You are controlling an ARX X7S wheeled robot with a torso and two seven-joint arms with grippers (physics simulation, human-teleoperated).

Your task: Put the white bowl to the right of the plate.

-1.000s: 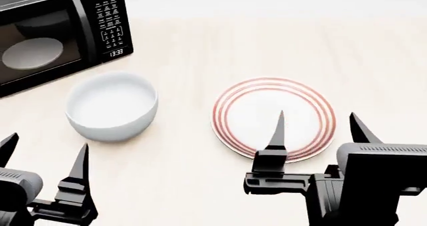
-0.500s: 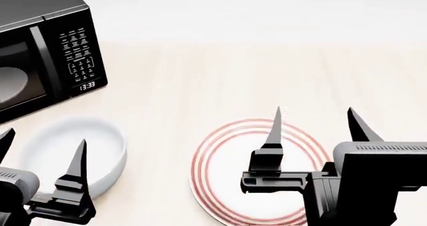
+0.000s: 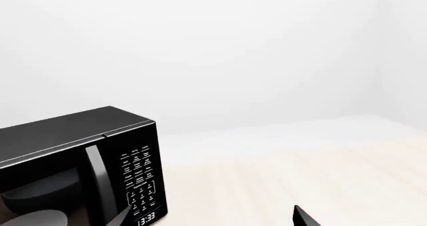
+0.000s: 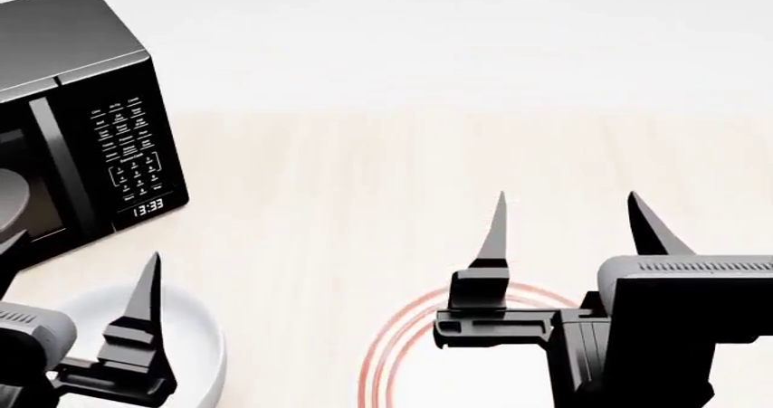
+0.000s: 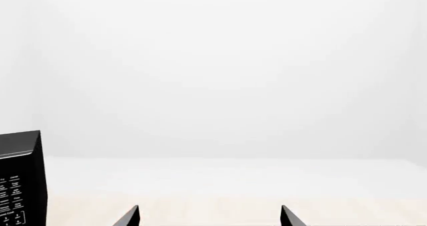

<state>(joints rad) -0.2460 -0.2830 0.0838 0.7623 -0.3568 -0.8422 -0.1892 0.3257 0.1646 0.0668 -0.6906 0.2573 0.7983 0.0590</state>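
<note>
Your two arms hang level in front of the robot, raised off the table and pointing away from it, which looks like a carrying pose for when the body is shifting, not a reach. The left gripper (image 4: 75, 277) has its fingers spread wide and holds nothing; the right gripper (image 4: 567, 232) is just as wide and just as empty. The white bowl (image 4: 194, 349) sits low at the left of the head view, partly behind the left gripper, so it is probably beneath that arm and not between the fingers, though the gripper hides too much of it to be certain. The plate (image 4: 405, 354) lies to its right, well apart from it, with only the red rings showing past the right gripper, so the bowl is on the wrong side and the job is not yet begun. The microwave (image 4: 85, 118) stands at the far left of the table (image 4: 362, 155); both wrist cameras look flat across the tabletop, so neither dish appears in them. Compared with a second ago, bowl and plate have slid down toward the bottom edge of the head view and the microwave has swung further in, while your grippers sit in nearly the same spots: the view is lifting, not the arms reaching.
</note>
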